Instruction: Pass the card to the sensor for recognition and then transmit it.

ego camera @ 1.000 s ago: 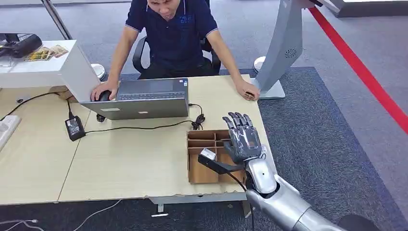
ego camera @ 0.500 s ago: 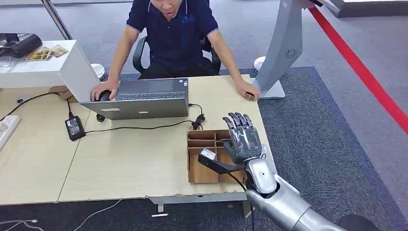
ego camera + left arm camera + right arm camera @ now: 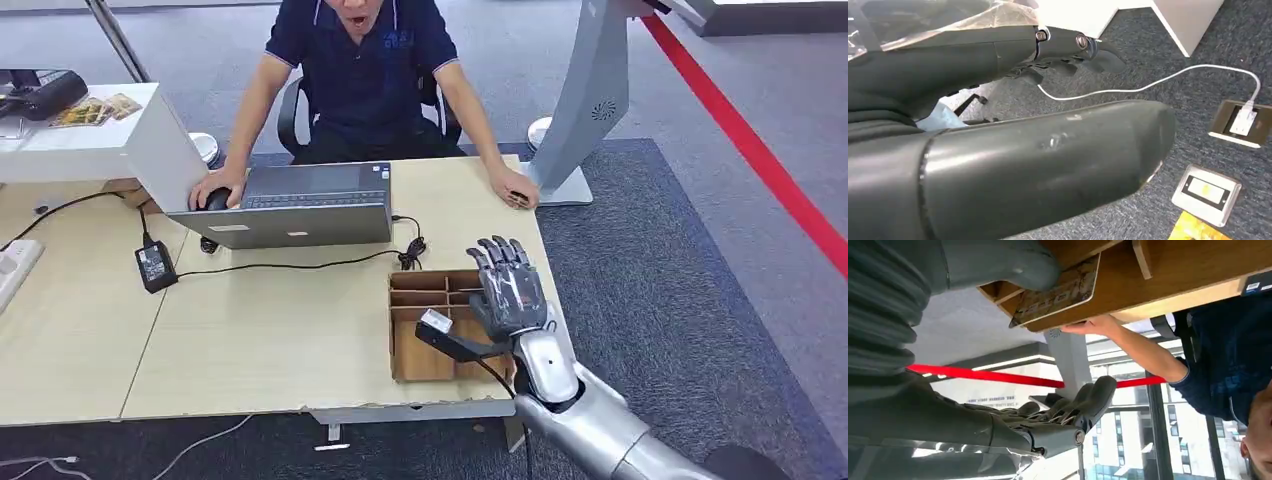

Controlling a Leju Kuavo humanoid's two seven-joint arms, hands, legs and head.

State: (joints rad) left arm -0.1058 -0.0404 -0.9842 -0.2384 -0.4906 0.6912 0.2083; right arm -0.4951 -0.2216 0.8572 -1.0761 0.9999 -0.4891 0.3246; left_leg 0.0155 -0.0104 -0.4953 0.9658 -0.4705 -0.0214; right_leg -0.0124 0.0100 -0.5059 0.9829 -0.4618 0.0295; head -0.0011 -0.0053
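A patterned card (image 3: 1058,292) lies in the wooden divided box (image 3: 425,355) at the table's front right corner. My right hand (image 3: 510,290) hovers over the box's right side with its fingers (image 3: 1083,407) stretched out and well apart from the card. Its thumb (image 3: 1013,262) lies against the card's edge, and nothing is gripped. My left hand (image 3: 1048,100) hangs over the carpet, thumb and dark fingers apart, with nothing between them.
A person sits behind the table, one hand (image 3: 515,190) on its far right corner, the other on a mouse beside a laptop (image 3: 290,205). A grey kiosk stand (image 3: 590,100) rises at the far right. Cables and a charger (image 3: 155,265) lie mid-table. A black device (image 3: 40,90) sits on the white counter at the left.
My right hand has drifted a little to the right over the box. The person has leaned slightly.
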